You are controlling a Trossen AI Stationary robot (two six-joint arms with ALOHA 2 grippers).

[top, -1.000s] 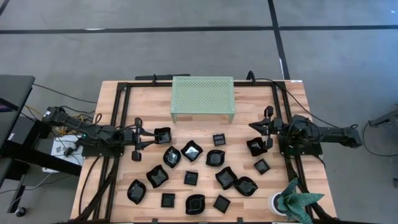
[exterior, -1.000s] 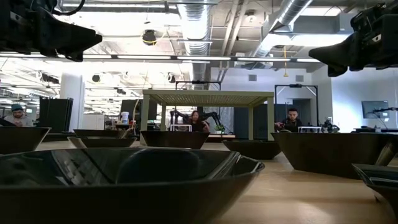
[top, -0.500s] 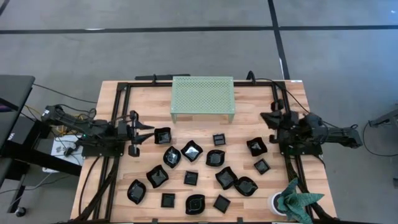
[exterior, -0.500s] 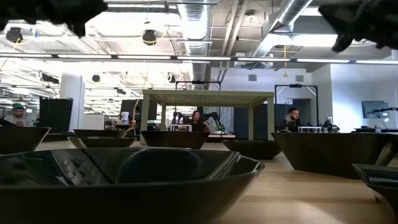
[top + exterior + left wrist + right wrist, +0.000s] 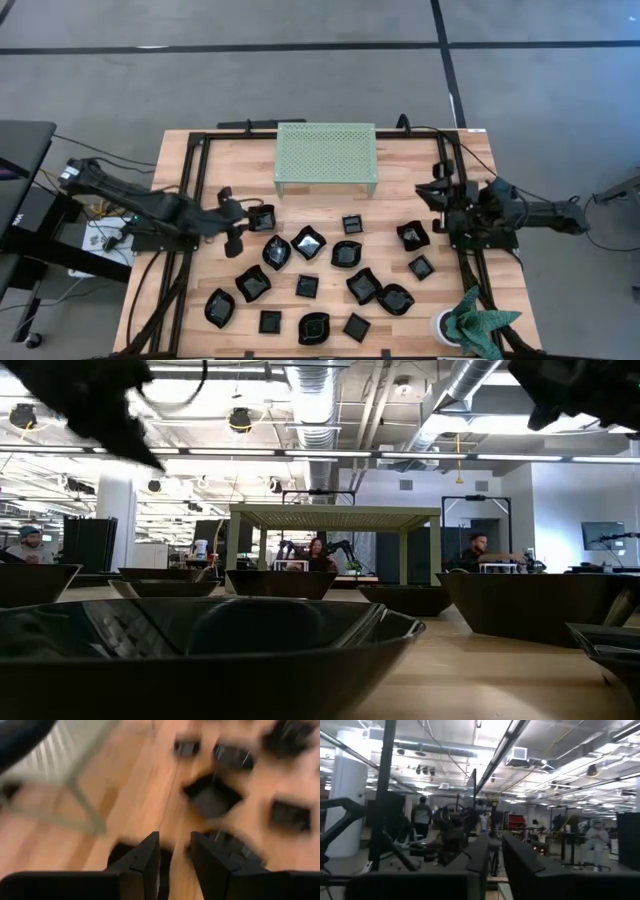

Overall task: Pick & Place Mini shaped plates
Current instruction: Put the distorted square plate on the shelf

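Several small glossy black plates (image 5: pixel 307 242) lie flat on the wooden table, spread over its middle and near part. One fills the front of the low view (image 5: pixel 220 650). My left gripper (image 5: pixel 246 216) hovers beside the leftmost far plate (image 5: pixel 263 217), fingers a narrow gap apart (image 5: pixel 174 857), and looks down on blurred plates (image 5: pixel 212 795). My right gripper (image 5: pixel 427 191) is raised near the table's right side, above and to the far side of a wavy plate (image 5: pixel 412 235). It is slightly open and holds nothing; its wrist view (image 5: pixel 495 850) looks level into the room.
A pale green perforated rack (image 5: pixel 326 158) stands on legs at the far middle of the table. A green crumpled thing on a white cup (image 5: pixel 478 322) sits at the near right corner. Black frame rails (image 5: pixel 190 190) run along both sides. People sit in the room beyond (image 5: pixel 478 550).
My left gripper sank a little beside the leftmost far plate and tipped downward. My right gripper moved toward the far edge and rose away from the wavy plate. No plate has moved.
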